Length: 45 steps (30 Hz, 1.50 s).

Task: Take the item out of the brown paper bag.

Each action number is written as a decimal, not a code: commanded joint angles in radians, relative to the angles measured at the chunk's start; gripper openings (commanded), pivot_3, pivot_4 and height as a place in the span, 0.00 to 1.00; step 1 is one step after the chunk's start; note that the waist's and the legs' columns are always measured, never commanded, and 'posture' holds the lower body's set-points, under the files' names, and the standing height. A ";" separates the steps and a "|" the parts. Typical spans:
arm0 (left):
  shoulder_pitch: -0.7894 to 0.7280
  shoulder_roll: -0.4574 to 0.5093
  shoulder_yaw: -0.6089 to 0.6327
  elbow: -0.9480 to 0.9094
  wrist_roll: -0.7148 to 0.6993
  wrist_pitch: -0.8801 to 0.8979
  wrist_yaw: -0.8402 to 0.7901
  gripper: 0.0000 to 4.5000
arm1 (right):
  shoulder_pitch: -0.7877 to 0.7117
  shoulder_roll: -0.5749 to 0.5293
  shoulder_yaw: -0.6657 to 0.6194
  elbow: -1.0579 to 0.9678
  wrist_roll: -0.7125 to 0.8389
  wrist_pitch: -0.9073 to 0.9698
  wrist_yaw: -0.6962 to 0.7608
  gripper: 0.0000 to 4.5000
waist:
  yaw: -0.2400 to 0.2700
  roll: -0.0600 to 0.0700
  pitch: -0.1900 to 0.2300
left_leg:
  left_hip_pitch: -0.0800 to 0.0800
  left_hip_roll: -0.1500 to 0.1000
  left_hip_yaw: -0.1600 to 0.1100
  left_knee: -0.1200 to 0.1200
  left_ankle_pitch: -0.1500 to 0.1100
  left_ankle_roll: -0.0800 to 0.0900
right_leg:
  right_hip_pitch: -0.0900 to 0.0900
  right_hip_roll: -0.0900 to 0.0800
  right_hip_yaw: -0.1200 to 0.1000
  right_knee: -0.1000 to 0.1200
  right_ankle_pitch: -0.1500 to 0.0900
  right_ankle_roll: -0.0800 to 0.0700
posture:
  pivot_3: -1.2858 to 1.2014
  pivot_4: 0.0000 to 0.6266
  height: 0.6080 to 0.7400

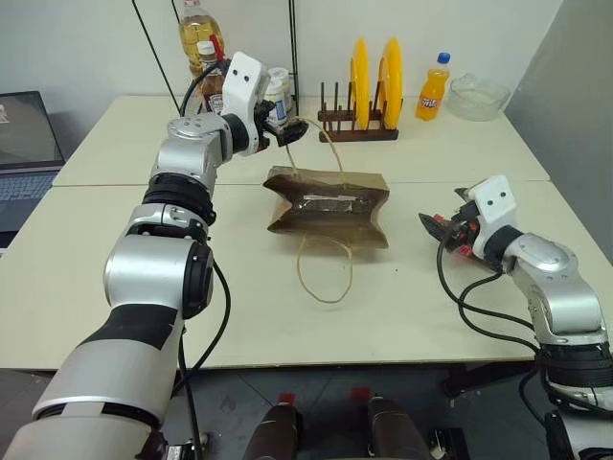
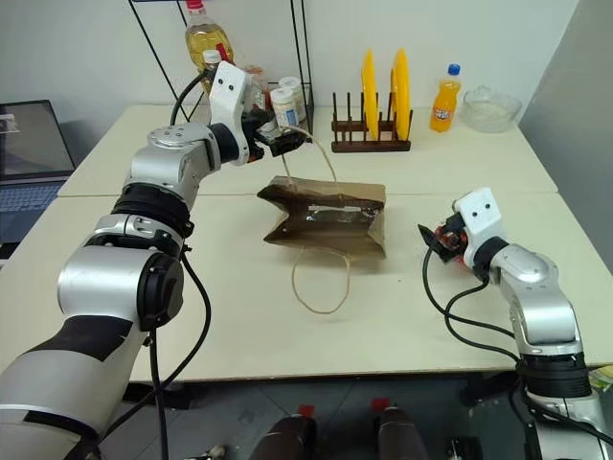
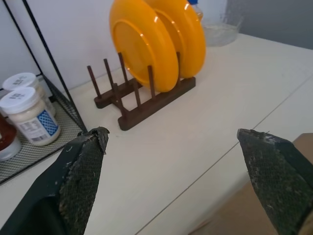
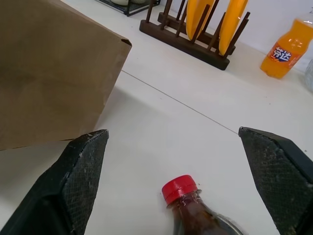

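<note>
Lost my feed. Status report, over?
Left gripper open above the brown paper bag. Right gripper open, empty, beside it. Shiny item inside bag. Red-capped bottle near right gripper.

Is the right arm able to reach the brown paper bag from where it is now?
Probably yes. The right gripper is open and points toward the brown paper bag, with bare table between them. A small red-capped bottle lies just under its fingers but beside the way.

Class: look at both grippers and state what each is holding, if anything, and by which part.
Nothing is held. The left gripper is open above the bag, near its raised handle. The right gripper is open, with a red-capped bottle lying below its fingers, ungripped.
</note>
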 commanded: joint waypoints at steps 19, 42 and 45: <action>-0.138 -0.073 0.047 0.089 0.015 -0.045 0.068 0.01 | -0.046 0.040 0.023 0.006 -0.022 -0.066 -0.043 1.00 | -0.003 0.000 0.000 | 0.000 0.000 0.000 0.000 0.000 0.000 | 0.000 0.000 0.000 0.000 0.000 0.000 | 0.52 0.24 1.00; -0.122 -0.121 0.045 0.147 0.105 -0.097 0.215 0.04 | -0.054 0.071 0.028 -0.003 -0.037 -0.062 -0.074 1.00 | -0.007 0.000 0.000 | 0.000 -0.001 0.001 0.000 0.000 0.000 | 0.000 0.000 0.000 0.000 0.000 0.000 | 0.52 0.24 1.00; -0.113 -0.123 0.036 0.142 0.113 -0.100 0.171 0.20 | -0.041 0.074 0.023 -0.014 -0.037 -0.057 -0.080 1.00 | -0.007 0.000 0.000 | 0.000 -0.001 0.001 0.000 0.000 0.000 | 0.000 0.000 0.000 0.000 0.000 0.000 | 0.52 0.24 1.00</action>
